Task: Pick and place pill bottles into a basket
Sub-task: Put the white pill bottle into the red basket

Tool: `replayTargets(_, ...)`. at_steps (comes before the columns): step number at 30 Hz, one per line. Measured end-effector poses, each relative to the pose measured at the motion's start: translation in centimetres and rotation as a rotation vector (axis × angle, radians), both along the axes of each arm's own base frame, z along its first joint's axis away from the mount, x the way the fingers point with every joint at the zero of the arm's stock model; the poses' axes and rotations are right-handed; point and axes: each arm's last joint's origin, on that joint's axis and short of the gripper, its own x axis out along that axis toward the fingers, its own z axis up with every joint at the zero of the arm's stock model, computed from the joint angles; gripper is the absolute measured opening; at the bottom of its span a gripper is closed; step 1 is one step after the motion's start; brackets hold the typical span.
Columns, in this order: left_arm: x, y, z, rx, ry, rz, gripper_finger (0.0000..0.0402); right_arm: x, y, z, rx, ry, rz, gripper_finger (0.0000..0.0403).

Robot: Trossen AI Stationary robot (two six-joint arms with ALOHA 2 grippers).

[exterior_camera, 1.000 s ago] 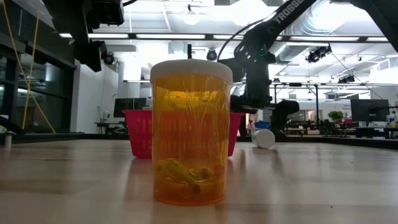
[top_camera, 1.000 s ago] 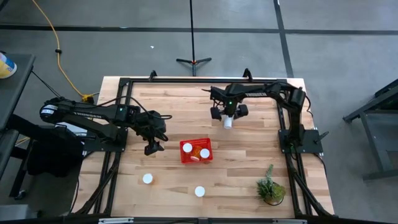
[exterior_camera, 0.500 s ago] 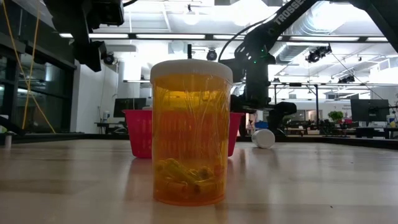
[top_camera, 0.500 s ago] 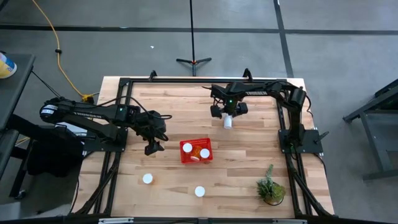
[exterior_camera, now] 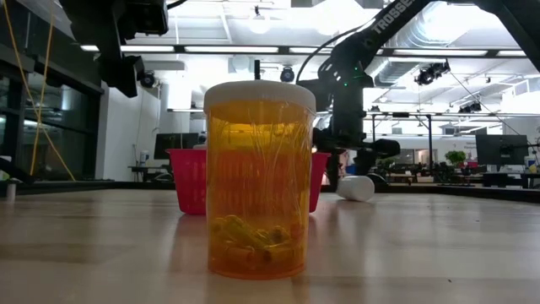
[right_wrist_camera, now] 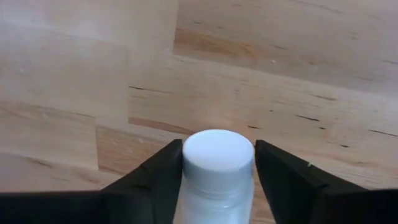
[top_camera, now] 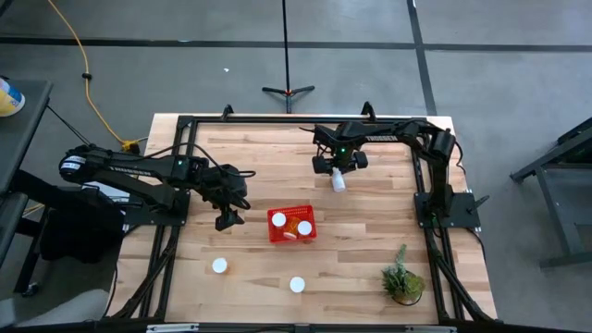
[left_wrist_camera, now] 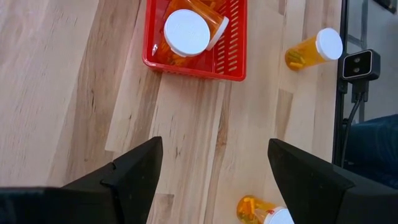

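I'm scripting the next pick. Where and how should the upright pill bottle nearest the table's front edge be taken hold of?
Probably best from straight above, fingers closing across the round body just under the cap. That pill bottle stands upright with its white cap up, bare table all around it, so a vertical approach meets nothing. The basket and plant stand well off.

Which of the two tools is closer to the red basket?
Left. The left tool hangs just beside the red basket; the right tool is farther back, its fingers around a white bottle.

Grey floor w/ yellow cable, tripod stand.
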Motion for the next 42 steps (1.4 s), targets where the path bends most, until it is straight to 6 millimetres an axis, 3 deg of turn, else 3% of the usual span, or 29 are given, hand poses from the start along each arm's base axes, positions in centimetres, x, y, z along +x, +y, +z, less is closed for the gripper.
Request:
replayTargets(7,0.0,0.0,0.0,0.0,0.0,0.0,0.0325,0.1,0.3,0.0,0.0,-0.004,0.038,0.0144)
replayTargets(14,0.0,0.0,0.0,0.001,0.0,0.001,0.0325,0.5,1.0,0.0,-0.019,-0.01,0.096,0.0159)
replayTargets(21,0.2,0.0,0.1,-0.001,-0.019,0.004,0.0325,1.9,2.3,0.2,-0.067,-0.079,0.178,0.0143)
replayTargets(35,0.6,0.0,0.5,-0.003,-0.076,0.004,0.0325,6.0,5.9,1.6,-0.446,-0.294,0.372,0.0143)
replayTargets(42,-0.6,0.5,2.0,0.037,-0.172,0.073,0.0325,7.2,8.1,2.7,-0.588,-0.351,0.4,0.0143)
